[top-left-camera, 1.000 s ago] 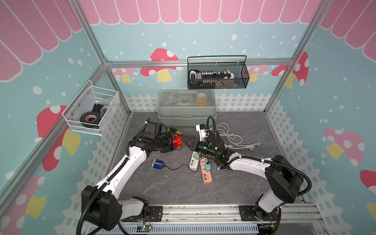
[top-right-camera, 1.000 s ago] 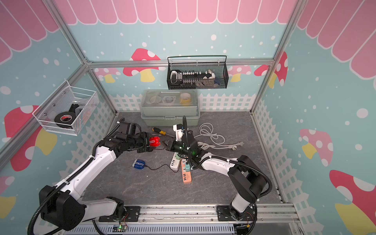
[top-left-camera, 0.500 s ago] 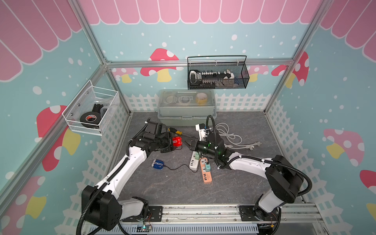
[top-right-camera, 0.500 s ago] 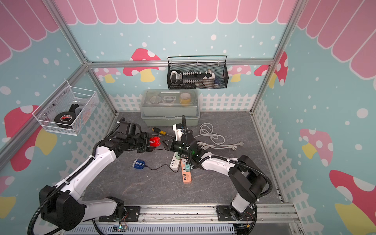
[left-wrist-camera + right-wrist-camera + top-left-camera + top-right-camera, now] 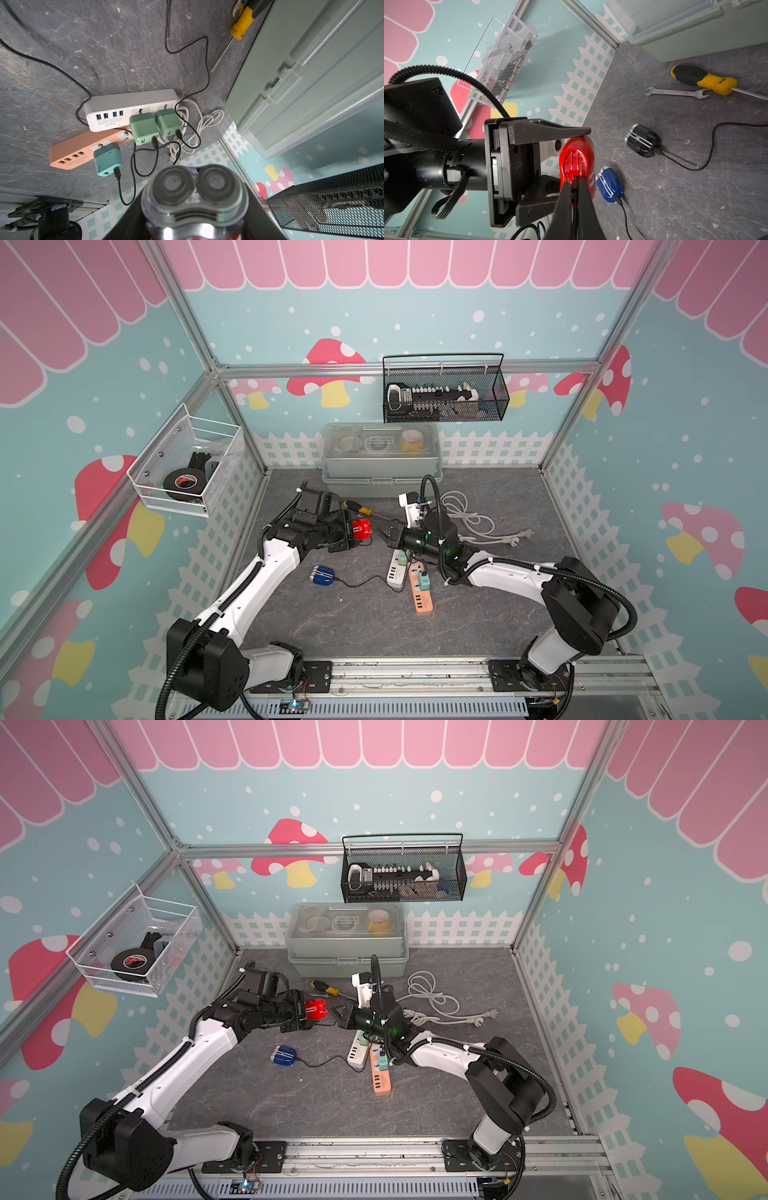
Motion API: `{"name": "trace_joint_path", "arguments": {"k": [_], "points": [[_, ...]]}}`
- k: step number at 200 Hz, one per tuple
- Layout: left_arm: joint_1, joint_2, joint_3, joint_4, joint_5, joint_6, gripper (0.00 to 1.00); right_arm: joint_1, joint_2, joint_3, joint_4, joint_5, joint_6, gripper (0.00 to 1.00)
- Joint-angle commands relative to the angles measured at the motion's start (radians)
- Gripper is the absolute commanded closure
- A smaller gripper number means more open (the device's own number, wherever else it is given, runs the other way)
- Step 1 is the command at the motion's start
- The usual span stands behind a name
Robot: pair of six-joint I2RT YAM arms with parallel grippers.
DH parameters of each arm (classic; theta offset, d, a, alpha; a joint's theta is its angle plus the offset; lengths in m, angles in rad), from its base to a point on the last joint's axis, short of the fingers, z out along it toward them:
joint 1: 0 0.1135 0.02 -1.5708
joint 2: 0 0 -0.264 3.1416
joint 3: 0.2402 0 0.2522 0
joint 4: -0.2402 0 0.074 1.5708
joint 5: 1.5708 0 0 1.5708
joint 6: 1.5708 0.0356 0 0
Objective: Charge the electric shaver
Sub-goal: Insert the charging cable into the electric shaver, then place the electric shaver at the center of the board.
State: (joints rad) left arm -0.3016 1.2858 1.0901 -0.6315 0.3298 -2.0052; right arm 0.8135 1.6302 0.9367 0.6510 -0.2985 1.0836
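A red electric shaver [image 5: 362, 529] hangs above the floor, gripped by my left gripper [image 5: 352, 531], whose fingers [image 5: 550, 132] clamp its two sides. In the left wrist view its twin round heads [image 5: 195, 187] point at the camera. My right gripper [image 5: 382, 533] faces it from the other side, shut on a black charging cable plug [image 5: 574, 188]. The plug's tip sits at the port on the red shaver's [image 5: 577, 158] end. How deep it sits is hidden by my fingertips.
A white power strip [image 5: 124, 104] and an orange one [image 5: 70, 151] carry green chargers with black cables. A blue shaver [image 5: 609, 187] and a black shaver [image 5: 642, 140] lie plugged in. A screwdriver [image 5: 704, 80], wrench [image 5: 675, 92], grey box [image 5: 382, 464] and white cord [image 5: 469, 514] lie behind.
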Motion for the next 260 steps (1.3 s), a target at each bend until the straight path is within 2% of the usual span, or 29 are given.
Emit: {"name": "trace_joint_path", "arguments": {"k": [1,64,157,183,188,209,217,225,242,260], "points": [[-0.021,0.001,0.054,0.046,0.06,-0.024,1.0,0.031,0.039,0.016,0.011,-0.03,-0.027,1.0],[-0.022,0.013,0.071,0.051,0.067,-0.01,1.0,0.052,0.06,0.057,-0.106,-0.045,-0.082,1.0],[-0.028,0.036,0.112,0.109,0.099,-0.024,1.0,0.055,0.142,0.11,-0.116,-0.11,-0.032,1.0],[-0.022,0.013,0.085,0.103,0.084,-0.028,1.0,0.052,0.112,0.121,-0.155,-0.107,-0.025,1.0],[-0.018,0.006,0.075,0.095,0.079,-0.023,1.0,0.051,0.1,0.125,-0.18,-0.109,-0.025,0.94],[0.007,-0.034,0.012,0.05,0.042,-0.004,1.0,0.027,0.0,0.126,-0.306,-0.135,-0.01,0.58],[0.019,-0.052,-0.021,0.03,0.024,0.002,1.0,0.014,-0.042,0.137,-0.386,-0.163,-0.01,0.48],[0.032,-0.074,-0.054,0.018,0.005,0.011,1.0,-0.003,-0.077,0.156,-0.486,-0.21,-0.015,0.43],[0.061,-0.103,-0.109,-0.035,-0.028,0.058,1.0,-0.036,-0.171,0.186,-0.686,-0.283,-0.044,0.37],[0.076,-0.131,-0.179,-0.055,-0.041,0.085,1.0,-0.069,-0.254,0.209,-0.889,-0.369,-0.082,0.35]]}}
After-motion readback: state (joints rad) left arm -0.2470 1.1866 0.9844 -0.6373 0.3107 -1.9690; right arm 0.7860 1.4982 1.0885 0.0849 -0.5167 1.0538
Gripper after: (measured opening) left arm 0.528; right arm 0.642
